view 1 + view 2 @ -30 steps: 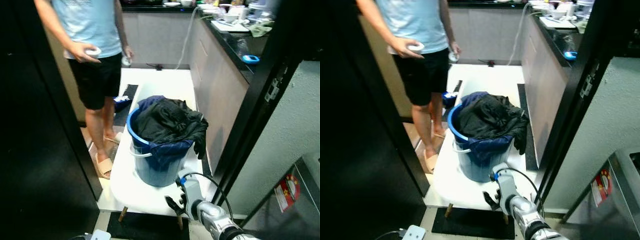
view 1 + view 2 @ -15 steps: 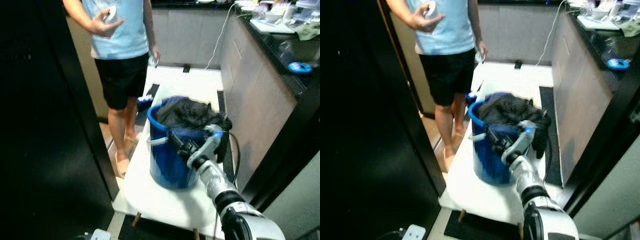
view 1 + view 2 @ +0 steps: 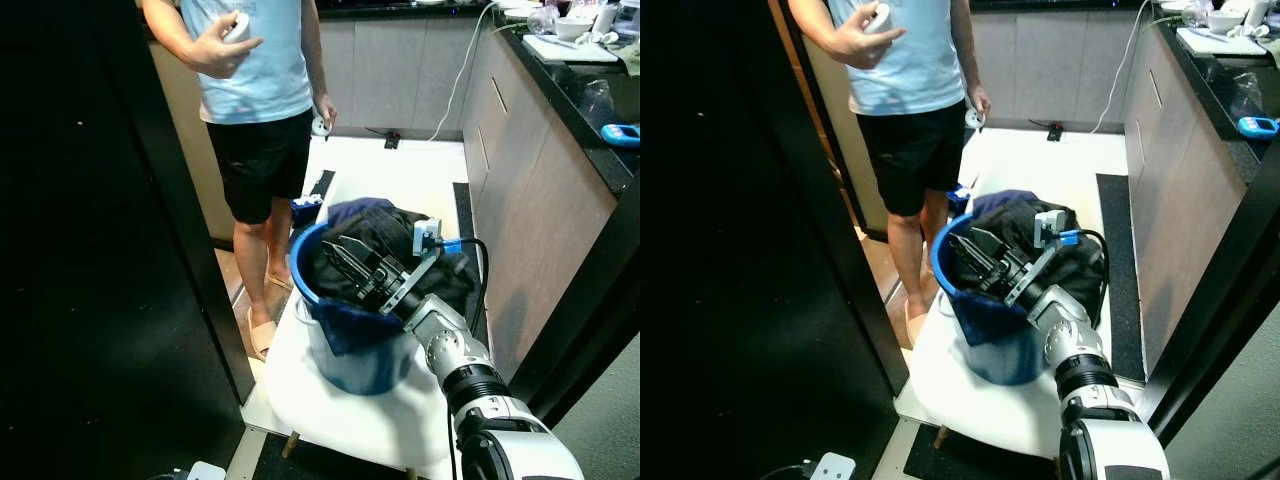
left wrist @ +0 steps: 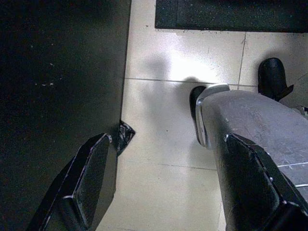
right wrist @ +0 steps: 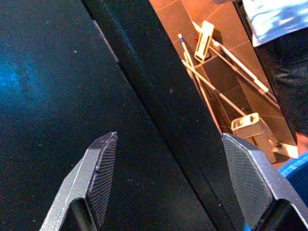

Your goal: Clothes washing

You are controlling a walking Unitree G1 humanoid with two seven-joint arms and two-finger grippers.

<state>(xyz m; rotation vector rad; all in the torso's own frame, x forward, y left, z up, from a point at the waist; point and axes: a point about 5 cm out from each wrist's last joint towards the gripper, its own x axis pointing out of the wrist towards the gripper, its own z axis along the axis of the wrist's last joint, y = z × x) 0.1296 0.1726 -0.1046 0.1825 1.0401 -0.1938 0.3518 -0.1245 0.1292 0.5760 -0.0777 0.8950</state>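
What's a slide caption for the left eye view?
Right gripper, fingers open, above dark clothes in a blue plastic bucket on a white table; a person stands beside it.

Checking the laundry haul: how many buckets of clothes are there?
1. The blue bucket stands on the white table, heaped with dark clothes, right gripper above it. Others may be hidden.

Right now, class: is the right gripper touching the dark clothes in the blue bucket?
Cannot tell: in the left eye view the right gripper overlaps the dark clothes.

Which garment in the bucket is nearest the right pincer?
The black garment heaped on top, directly under the open right pincer; the navy one hangs over the blue bucket rim below.
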